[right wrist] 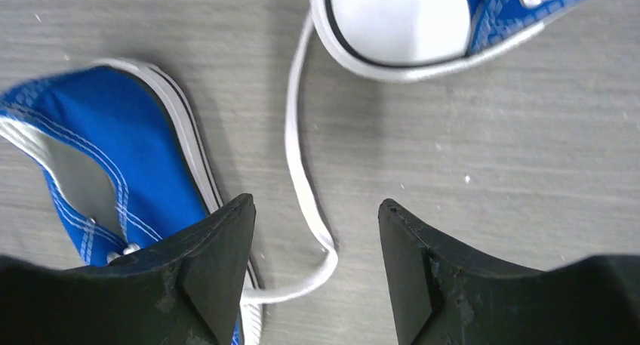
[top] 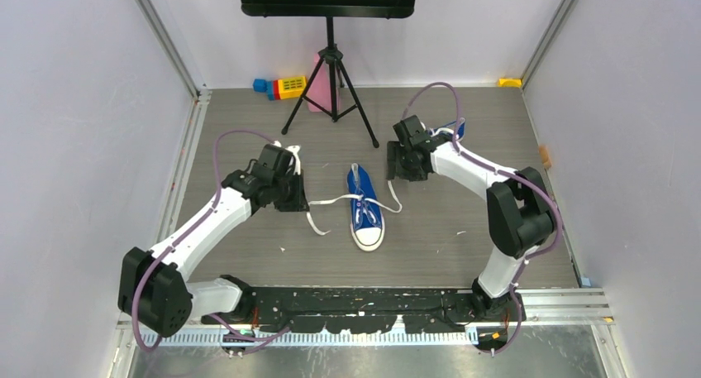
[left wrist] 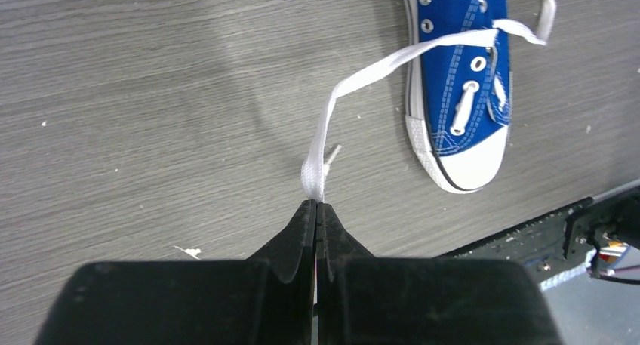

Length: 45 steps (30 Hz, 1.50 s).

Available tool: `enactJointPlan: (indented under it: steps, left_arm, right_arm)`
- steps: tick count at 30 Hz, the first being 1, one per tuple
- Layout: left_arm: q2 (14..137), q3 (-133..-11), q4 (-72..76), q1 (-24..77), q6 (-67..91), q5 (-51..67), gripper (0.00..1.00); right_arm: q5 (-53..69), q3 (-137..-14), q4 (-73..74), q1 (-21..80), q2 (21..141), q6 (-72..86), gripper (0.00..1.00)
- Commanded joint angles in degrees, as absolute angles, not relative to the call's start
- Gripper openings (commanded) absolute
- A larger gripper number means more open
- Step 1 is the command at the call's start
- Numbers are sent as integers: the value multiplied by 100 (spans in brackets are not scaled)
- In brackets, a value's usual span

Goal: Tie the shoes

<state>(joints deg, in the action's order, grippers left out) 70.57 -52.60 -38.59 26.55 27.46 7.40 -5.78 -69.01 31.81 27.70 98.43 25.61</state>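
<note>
While the left gripper [left wrist: 315, 203] has its jaws clenched on a white lace [left wrist: 362, 77], that lace runs to the blue shoe [top: 365, 217] lying mid-frame on the table [top: 248, 254] in the top view. The right gripper [right wrist: 317, 209], jaws released, hangs over a second lace strand [right wrist: 298, 156] lying between what appears to be that shoe's heel at left and the second shoe [right wrist: 400, 20] at the frame's top.

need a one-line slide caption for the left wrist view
Left gripper shut on a white lace leading to the blue sneaker.
</note>
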Motion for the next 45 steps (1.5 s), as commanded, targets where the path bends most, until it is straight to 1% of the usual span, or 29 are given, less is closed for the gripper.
enactJointPlan:
  steps: [1, 3, 8, 11, 15, 17, 19, 21, 28, 32, 35, 38, 45]
  left_arm:
    - [6797, -5540, -3841, 2635, 2595, 1238, 0]
    - [6770, -5575, -3872, 2636, 2565, 1341, 0]
    - [6644, -5704, -4055, 2637, 2468, 1417, 0]
    - [6531, -5844, -4181, 2637, 2461, 1450, 0]
    - [6482, -6081, -4382, 2637, 2468, 1835, 0]
    - [6490, -6113, -4369, 2643, 2559, 2203, 0]
    - [6489, -6029, -4169, 2700, 2764, 2623, 0]
    - [6503, -5967, -3967, 2831, 2994, 2804, 0]
    - [6730, -5893, -3298, 3632, 3575, 2676, 0]
    - [7015, -5988, -2760, 4235, 3849, 2292, 0]
    - [7307, -6025, -2260, 4504, 4066, 1967, 0]
    - [7812, -6190, -1900, 4664, 4170, 1632, 0]
    - [9013, -6821, -1568, 4858, 4135, 681, 0]
  right_arm:
    - [-587, -7481, 2999, 2855, 10348, 2447, 65]
    - [-723, -7705, 3087, 2905, 10607, 2451, 62]
    - [-839, -7946, 3127, 3010, 11073, 2487, 59]
    - [-860, -8008, 3131, 3053, 11291, 2517, 54]
    - [-841, -8061, 3165, 3083, 11451, 2498, 29]
    - [-802, -8048, 3154, 3093, 11382, 2474, 13]
    - [-772, -7972, 3079, 3096, 11176, 2467, 1]
    - [-820, -7835, 2940, 3094, 10863, 2487, 0]
    - [-643, -7578, 2718, 3094, 9729, 2420, 0]
    - [-589, -7507, 2731, 3087, 9215, 2391, 0]
    - [-389, -7481, 2777, 3085, 8935, 2382, 0]
    - [-117, -7380, 2798, 3085, 8723, 2417, 0]
    - [-88, -6687, 2439, 3051, 8025, 2686, 0]
